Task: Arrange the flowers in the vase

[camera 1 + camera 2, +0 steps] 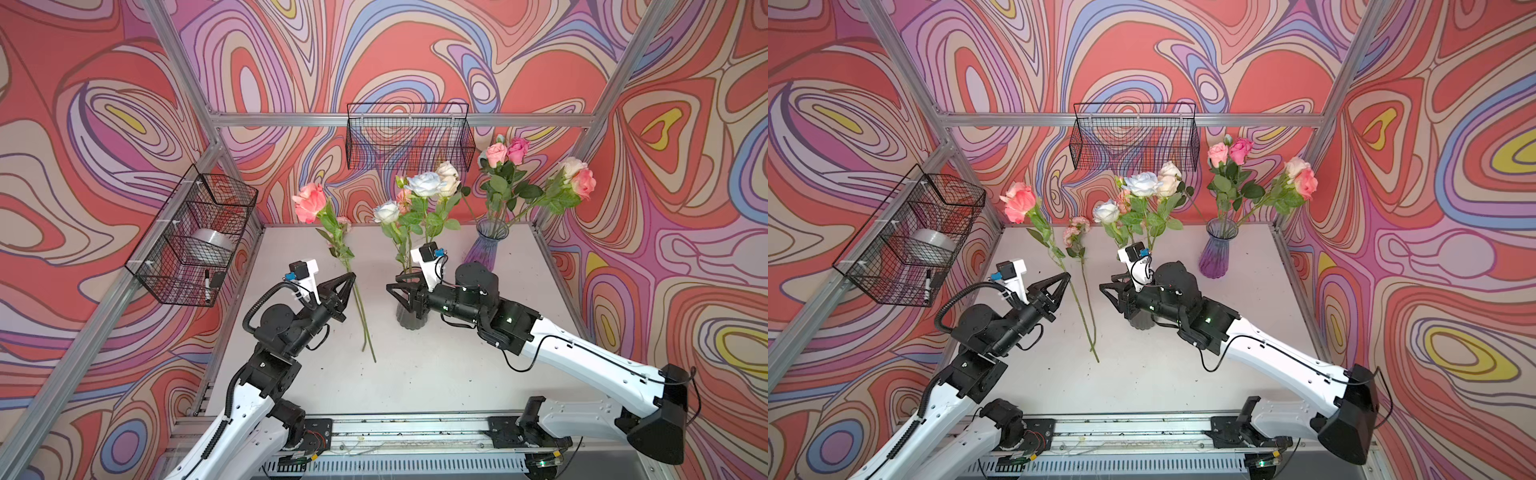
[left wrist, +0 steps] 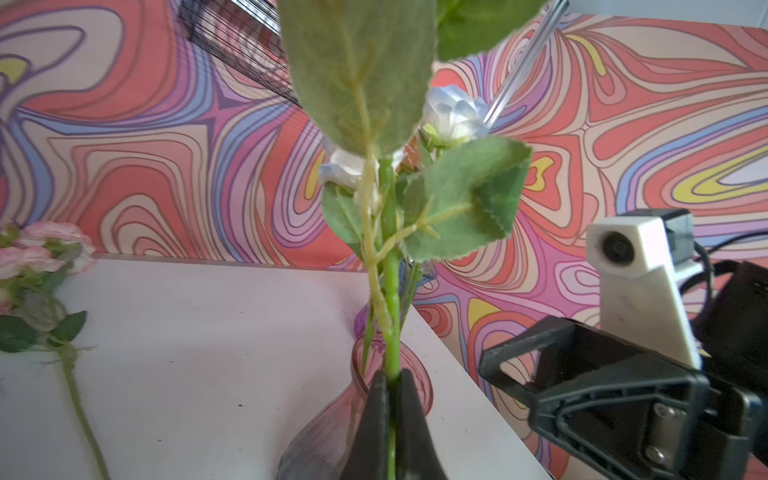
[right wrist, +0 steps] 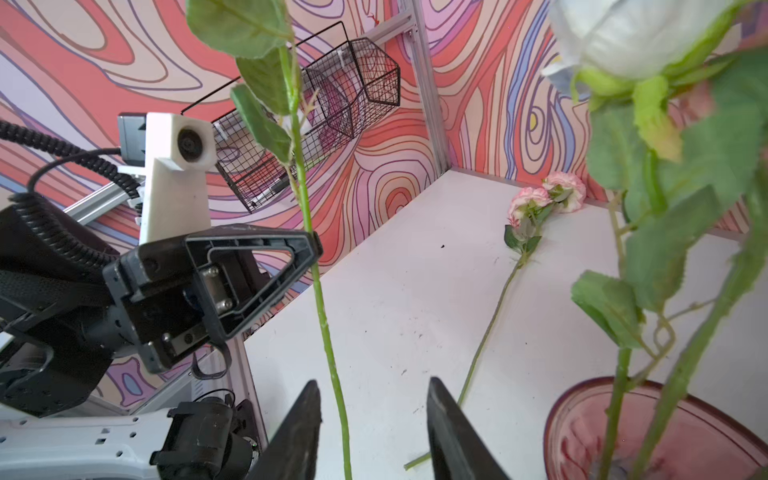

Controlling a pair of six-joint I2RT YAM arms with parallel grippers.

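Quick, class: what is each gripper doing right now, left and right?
Left gripper: shut on the coral rose stem.
Right gripper: open, holding nothing.

top views: high front, looking down, far | wrist views: close, facing each other | shared: rose stem (image 2: pixel 390 299), table (image 2: pixel 208 332)

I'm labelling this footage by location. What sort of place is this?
Probably a robot test cell, not a home: an aluminium frame boxes in printed swirl walls, and a left arm and right arm stand on a base rail.
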